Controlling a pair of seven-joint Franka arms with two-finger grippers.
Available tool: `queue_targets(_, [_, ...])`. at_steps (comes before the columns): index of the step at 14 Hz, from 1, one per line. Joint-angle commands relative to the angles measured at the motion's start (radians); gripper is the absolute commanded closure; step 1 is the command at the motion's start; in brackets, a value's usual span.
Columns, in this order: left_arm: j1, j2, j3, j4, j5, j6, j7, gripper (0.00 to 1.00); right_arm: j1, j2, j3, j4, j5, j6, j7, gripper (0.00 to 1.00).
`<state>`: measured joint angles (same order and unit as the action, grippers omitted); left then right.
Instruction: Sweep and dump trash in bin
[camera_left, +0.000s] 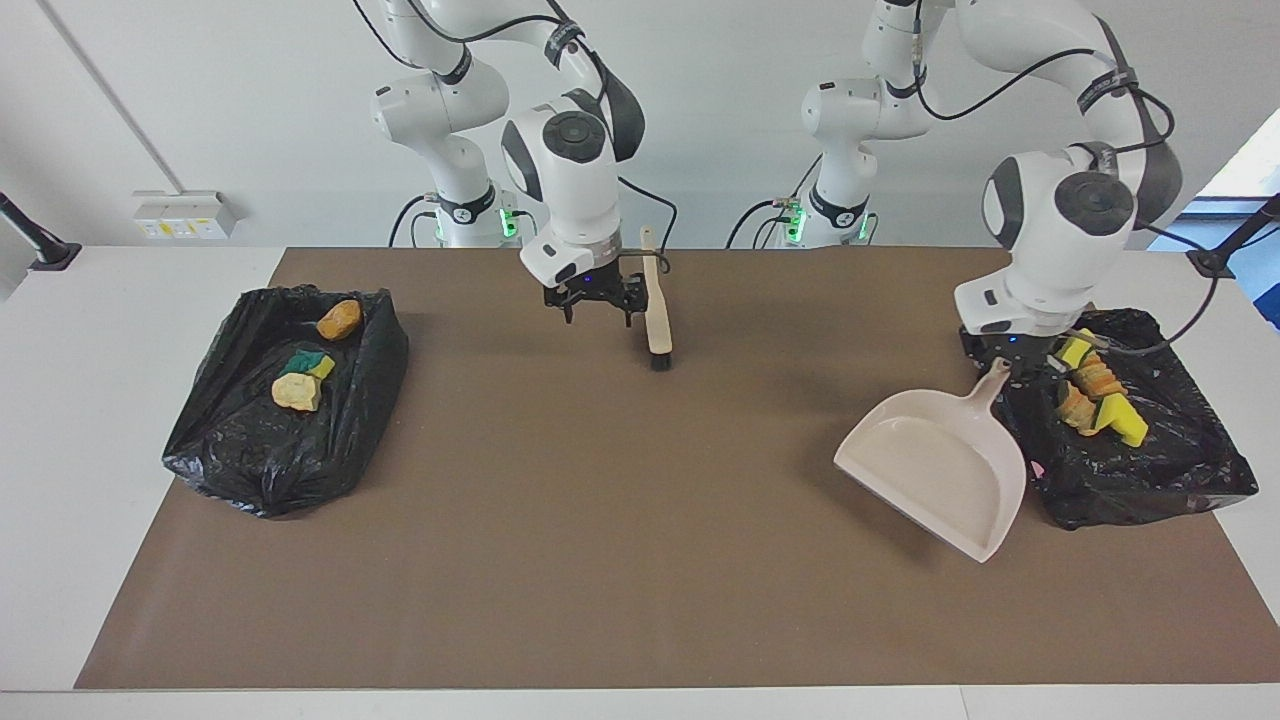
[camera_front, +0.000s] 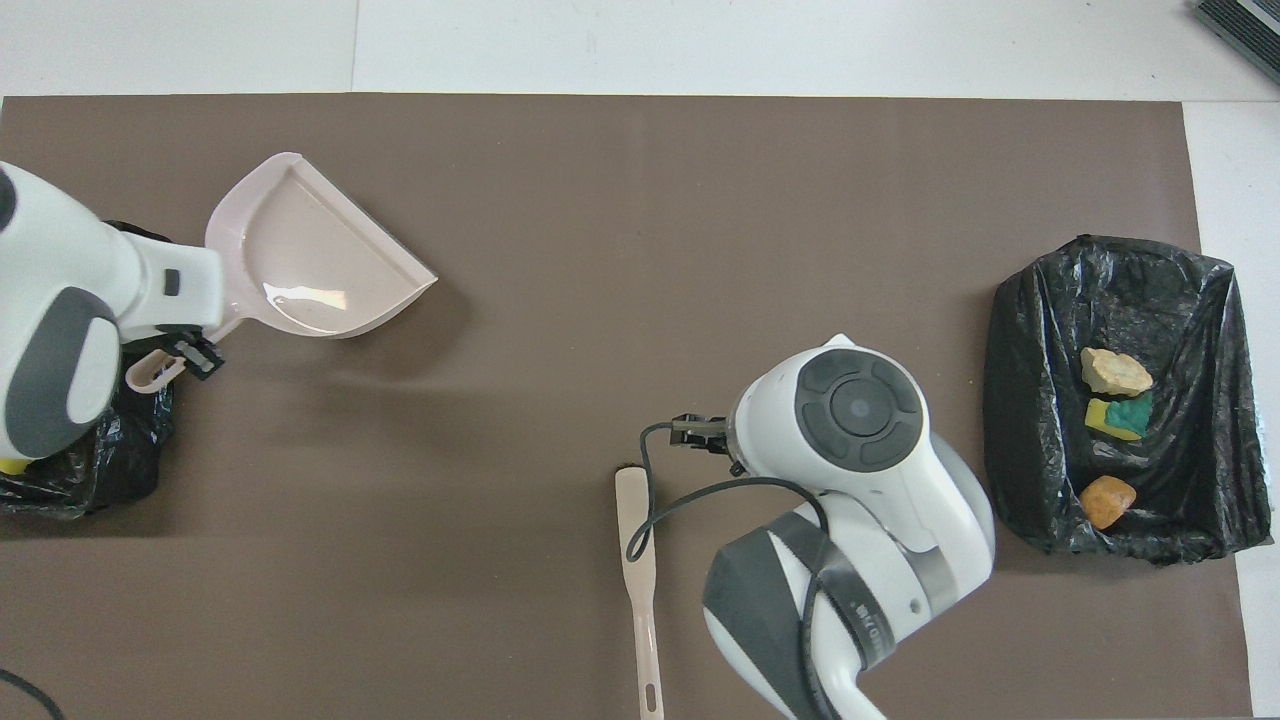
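My left gripper (camera_left: 1005, 358) is shut on the handle of the beige dustpan (camera_left: 935, 470) (camera_front: 310, 260). It holds the pan tilted low over the mat, beside the black-lined bin (camera_left: 1150, 490) at the left arm's end. Several yellow and tan trash pieces (camera_left: 1095, 395) lie in that bin. My right gripper (camera_left: 595, 300) hangs open beside the brush (camera_left: 657, 320) (camera_front: 637, 560), which lies loose on the mat. The other bin (camera_left: 250, 460) (camera_front: 1020, 350) holds an orange lump (camera_front: 1106, 500), a yellow-green sponge (camera_front: 1118, 417) and a tan lump (camera_front: 1115, 372).
A brown mat (camera_left: 640, 560) covers most of the white table. In the overhead view the left arm's body hides most of the bin at its end.
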<state>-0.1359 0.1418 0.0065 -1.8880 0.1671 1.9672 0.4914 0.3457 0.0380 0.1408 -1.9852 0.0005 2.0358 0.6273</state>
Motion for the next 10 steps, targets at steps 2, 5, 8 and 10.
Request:
queue_targets(2, [-0.174, 0.053, 0.023, 0.012, -0.063, 0.064, -0.404, 1.00, -0.094, -0.006, 0.011, 0.141, -0.048, -0.133, -0.088, 0.00])
queue_targets(5, [-0.273, 0.137, 0.024, 0.108, -0.158, 0.090, -0.630, 1.00, -0.191, -0.033, 0.013, 0.244, -0.048, -0.244, -0.210, 0.00])
queue_targets(8, [-0.387, 0.214, 0.024, 0.213, -0.173, 0.070, -0.827, 1.00, -0.260, -0.090, 0.011, 0.252, -0.048, -0.266, -0.245, 0.00])
queue_targets(10, [-0.432, 0.271, 0.024, 0.285, -0.179, 0.043, -0.919, 1.00, -0.284, -0.099, 0.005, 0.267, -0.053, -0.285, -0.245, 0.00])
